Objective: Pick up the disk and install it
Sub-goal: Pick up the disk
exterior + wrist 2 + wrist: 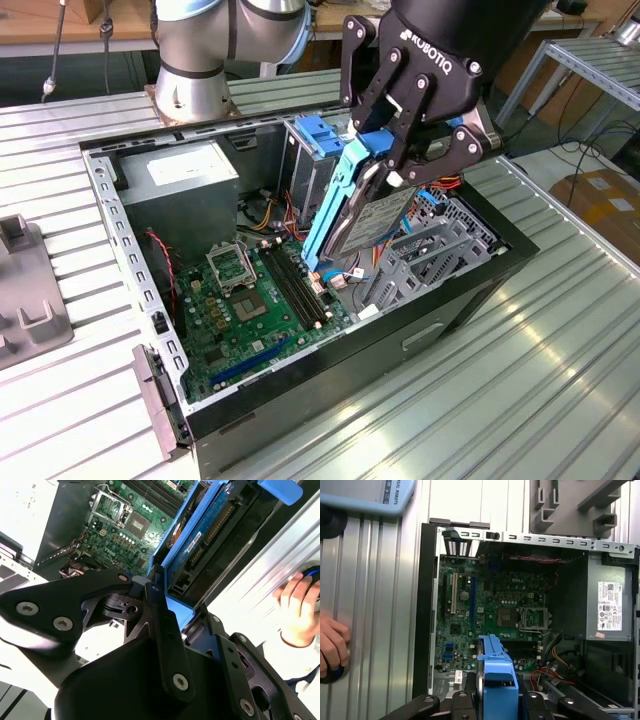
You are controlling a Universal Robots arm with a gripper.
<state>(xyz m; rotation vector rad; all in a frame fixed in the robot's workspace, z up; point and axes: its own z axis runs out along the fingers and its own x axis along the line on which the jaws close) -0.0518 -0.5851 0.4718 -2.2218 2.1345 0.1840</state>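
Item: slim rectangular disk in a bright blue plastic carrier frame (362, 215), pinched at its upper end between the fingers of the black two-fingered gripper (400, 165); it hangs tilted, lower end inside the open black computer case (110, 220), over the seam between the green motherboard (240, 310) and the grey perforated metal drive cage (430, 255). In both wrist views the frame runs straight out from the claw towards the board. Step in hand, as judged: carrying the disk to its bay, not yet seated. Handling notes: the hold is at one end only, so the long frame can likely swing or slip; a slow, straight approach seems wise, with the frame's edges square to the cage's opening, and its low corner kept off the memory slots and the red and blue cables beside it. Also in the case: grey boxed power supply (190, 175) at the far corner on the exterior view's left; a broader blue plastic bracket (315, 135) lying flat on top of the metal bay behind the disk. Surface: ribbed aluminium worktop (520, 380), the case set across its middle; grey moulded fixture (25, 290) at the edge on the exterior view's left; the arm's grey round base (195, 60) at the far edge. Room: a person's hand (300, 605) rests on the worktop near the case; cardboard box (605, 205) beyond the edge on the exterior view's right
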